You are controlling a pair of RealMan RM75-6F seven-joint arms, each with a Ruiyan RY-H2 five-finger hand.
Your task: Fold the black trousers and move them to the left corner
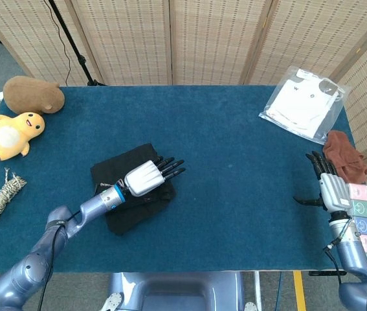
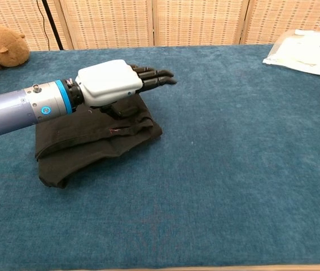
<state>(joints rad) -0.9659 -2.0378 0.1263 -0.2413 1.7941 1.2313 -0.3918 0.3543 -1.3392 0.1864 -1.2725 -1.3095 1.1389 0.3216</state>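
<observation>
The black trousers (image 1: pixel 115 173) lie in a folded bundle on the blue table (image 1: pixel 235 194), left of centre. My left hand (image 1: pixel 149 176) stretches flat over their right part, fingers straight and pointing right past the cloth's edge, holding nothing. In the chest view the left hand (image 2: pixel 117 82) sits just above the trousers (image 2: pixel 86 147), with its underside close to or touching the top fold. My right hand (image 1: pixel 324 184) hangs at the table's right edge, fingers apart and empty.
A brown plush (image 1: pixel 33 94), a yellow plush (image 1: pixel 11 134) and a rope coil (image 1: pixel 3 194) sit along the left edge. A bagged white garment (image 1: pixel 303 103) lies far right, with a brown cloth (image 1: pixel 345 155) and coloured boxes (image 1: pixel 363 223) along the right edge.
</observation>
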